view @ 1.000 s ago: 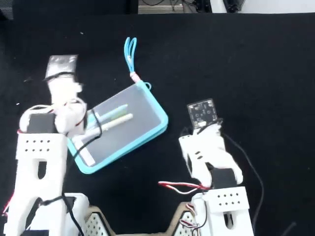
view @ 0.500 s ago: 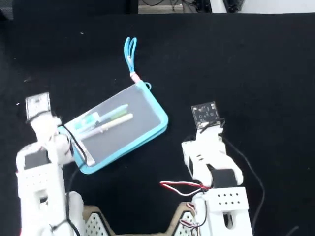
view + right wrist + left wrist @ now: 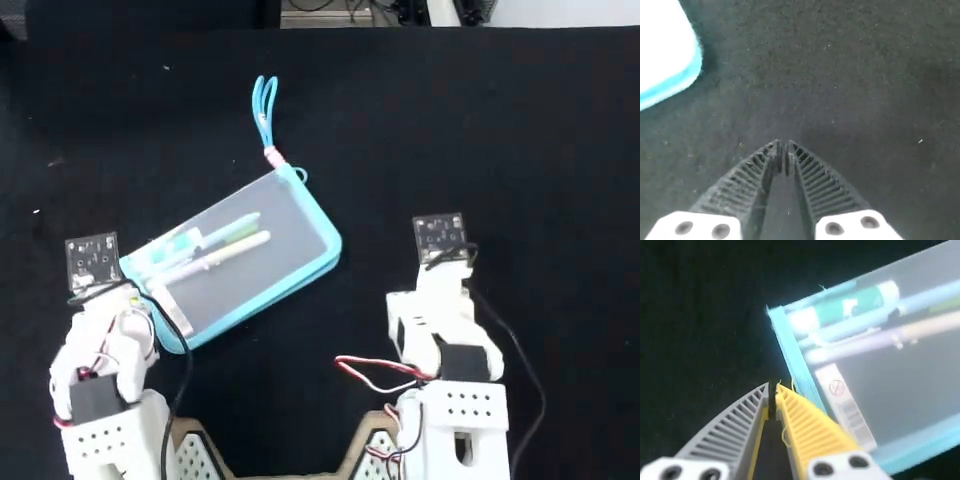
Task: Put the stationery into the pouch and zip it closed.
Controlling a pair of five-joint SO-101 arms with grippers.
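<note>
The clear pouch (image 3: 262,262) with blue trim lies slanted on the black table, with pens (image 3: 225,238) inside it. Its pink zip pull (image 3: 271,155) sits at the far corner, by the blue loop strap (image 3: 265,103). My left gripper (image 3: 772,388) is shut and holds nothing. It sits just off the pouch's (image 3: 890,380) near-left corner, where a flat white labelled piece shows through the wall. My right gripper (image 3: 781,147) is shut over bare cloth, with a pouch corner (image 3: 665,55) some way off. The left arm (image 3: 100,340) and right arm (image 3: 440,325) sit near the front edge.
Black cloth (image 3: 480,130) covers the whole table. A perforated base plate (image 3: 270,455) sits between the two arms at the front edge. Open room lies to the right of and behind the pouch.
The left arm drew back from the pouch's left end toward the front-left. The right arm also pulled back a little toward the front. The pouch stayed where it was.
</note>
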